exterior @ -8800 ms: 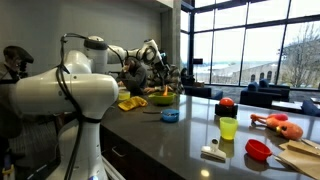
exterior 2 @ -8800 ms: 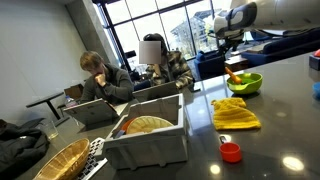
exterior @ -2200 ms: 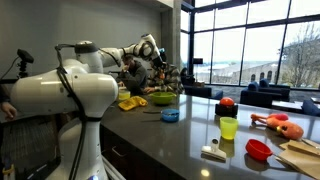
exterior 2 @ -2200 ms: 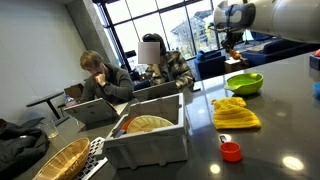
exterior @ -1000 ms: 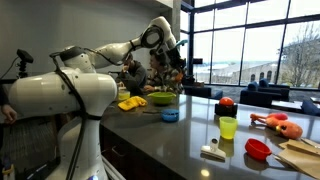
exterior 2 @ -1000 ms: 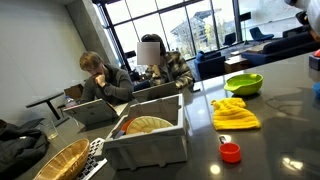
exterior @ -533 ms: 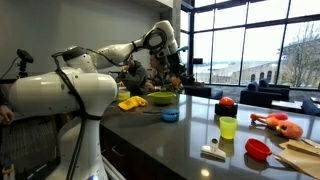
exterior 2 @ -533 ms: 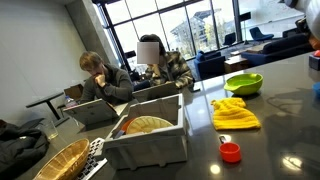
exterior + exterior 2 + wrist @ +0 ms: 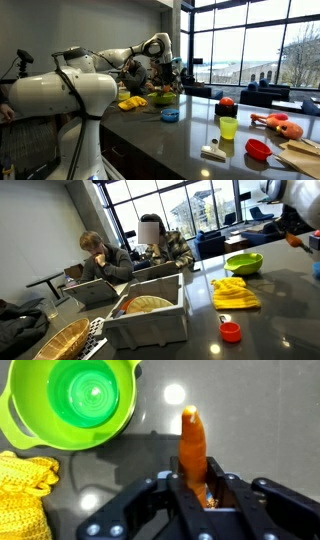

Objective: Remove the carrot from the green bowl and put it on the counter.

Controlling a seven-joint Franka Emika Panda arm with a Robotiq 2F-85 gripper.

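The gripper [image 9: 197, 490] is clamped on the carrot [image 9: 192, 445], black fingers [image 9: 176, 488] pressing it from both sides at its lower end, the orange tip poking straight out ahead of the jaws in the wrist view. Under the carrot there is bare counter [image 9: 260, 420], dark, glossy and flecked with light; the tip is well clear of the surface. The carrot is outside the green bowl [image 9: 75, 405], which sits just beside it toward the upper left of the wrist view, rim and carrot apart. Below the bowl, a knitted yellow cloth [image 9: 22, 495] lies on the counter at the edge of that view. In an exterior view the gripper [image 9: 293, 228] hangs at the edge of the picture with the small orange piece below it, well apart from the green bowl [image 9: 243, 264] and the yellow cloth [image 9: 234, 292]. Further along the counter stand a small blue bowl [image 9: 170, 115] and a yellow-green cup [image 9: 228, 128].
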